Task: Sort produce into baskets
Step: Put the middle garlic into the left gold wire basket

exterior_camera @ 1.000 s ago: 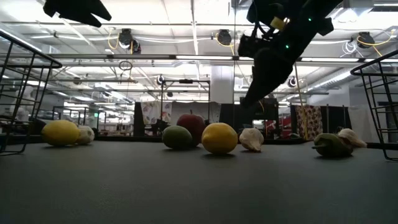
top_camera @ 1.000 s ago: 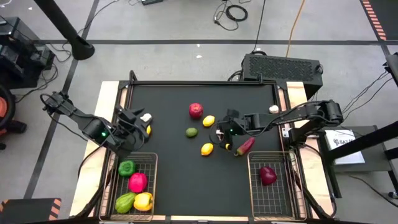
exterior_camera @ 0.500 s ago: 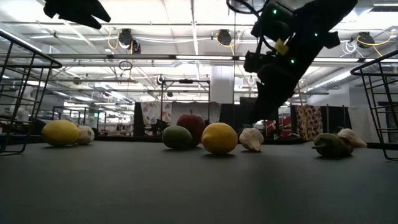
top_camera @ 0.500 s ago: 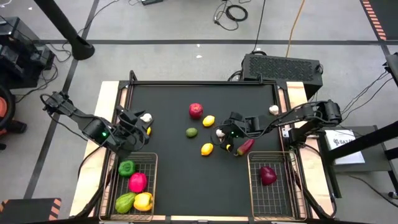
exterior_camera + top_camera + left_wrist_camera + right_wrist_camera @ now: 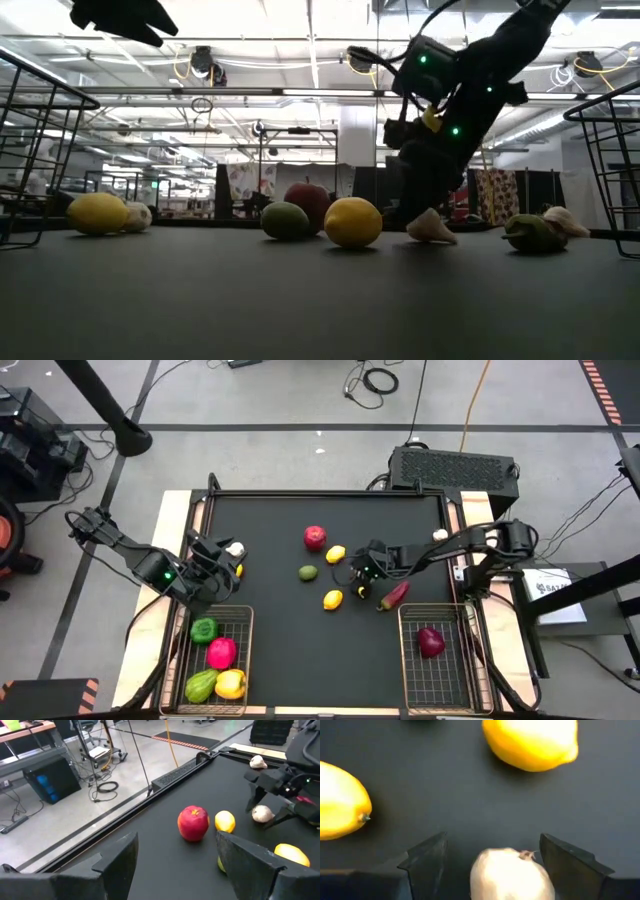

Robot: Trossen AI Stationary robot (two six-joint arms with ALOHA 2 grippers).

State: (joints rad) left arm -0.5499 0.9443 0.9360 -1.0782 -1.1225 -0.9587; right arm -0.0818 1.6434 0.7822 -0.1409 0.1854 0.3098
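near the middle of the black table (image 5: 280, 650), the right gripper (image 5: 360, 574) is lowered over a white garlic bulb (image 5: 510, 874), and its two fingers (image 5: 425, 857) are seen spread apart, one on each side of the bulb without pinching it. in the low view the bulb (image 5: 430, 226) lies on the table surface under the gripper (image 5: 415, 200). two yellow lemons are seen just beyond it, one (image 5: 336, 554) near a red apple (image 5: 315, 538) and one (image 5: 333, 599) closer to the baskets. a green lime (image 5: 308, 572) lies between the two lemons, and a dark red chili (image 5: 395, 595) lies just beside the right gripper, near the right basket (image 5: 408, 660). a dark red piece (image 5: 430, 642) is held in that basket. a second garlic bulb (image 5: 440, 536) sits at the table's right edge.

at the left side, the left gripper (image 5: 215, 565) is held above the table with its fingers spread and nothing between them; another garlic bulb (image 5: 235, 548) is just beside it. the left basket (image 5: 245, 650) contains a green pepper (image 5: 204, 629), a pink-red pepper (image 5: 221, 653), a light green piece (image 5: 200, 685) and a yellow pepper (image 5: 231, 683).
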